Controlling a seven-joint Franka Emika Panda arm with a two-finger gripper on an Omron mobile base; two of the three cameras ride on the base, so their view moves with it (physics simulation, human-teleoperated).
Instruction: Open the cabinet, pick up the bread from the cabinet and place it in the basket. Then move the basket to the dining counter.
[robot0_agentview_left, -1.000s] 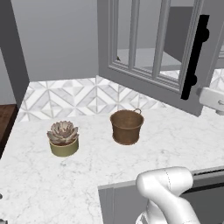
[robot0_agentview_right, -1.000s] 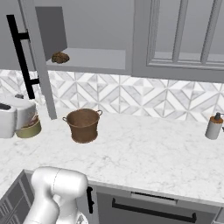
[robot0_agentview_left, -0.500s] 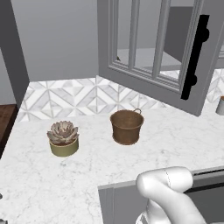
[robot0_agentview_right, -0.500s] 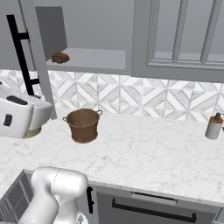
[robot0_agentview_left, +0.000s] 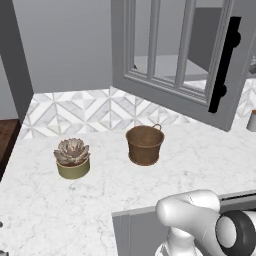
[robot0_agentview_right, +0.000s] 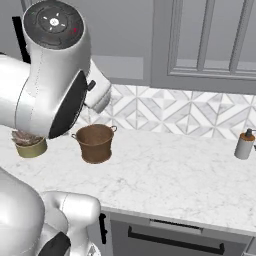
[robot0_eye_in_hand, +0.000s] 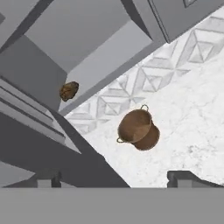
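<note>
Our end effector (robot0_eye_in_hand: 113, 178) is riding at the bottom of the hand view, its two dark fingertips showing well apart with nothing between them, so we are reading it as spread and empty. We are looking down past the swung-open grey glass-paned cabinet door (robot0_agentview_left: 175, 60) with its long black bar handle (robot0_agentview_left: 224, 65). The small brown lump of bread (robot0_eye_in_hand: 68, 91) is sitting on the grey cabinet shelf (robot0_eye_in_hand: 105, 57), near the shelf's front edge and close to the side wall. The round brown bucket-shaped basket (robot0_agentview_left: 145, 144) is standing upright on the white marble counter (robot0_agentview_left: 100, 195), near its back edge by the geometric tiles, below the shelf opening. An olive pot of pinkish succulent (robot0_agentview_left: 72, 159) is standing towards the counter's left edge, well apart from the basket.

We are judging the step in hand to be the reach for the bread. To do it well, we are wanting to keep the fingers wide, enter the shelf straight from its front edge so the wrist is clearing the open door, and centre the loaf between the fingertips before closing. Staying high over the basket's loop handle is also mattering.
</note>
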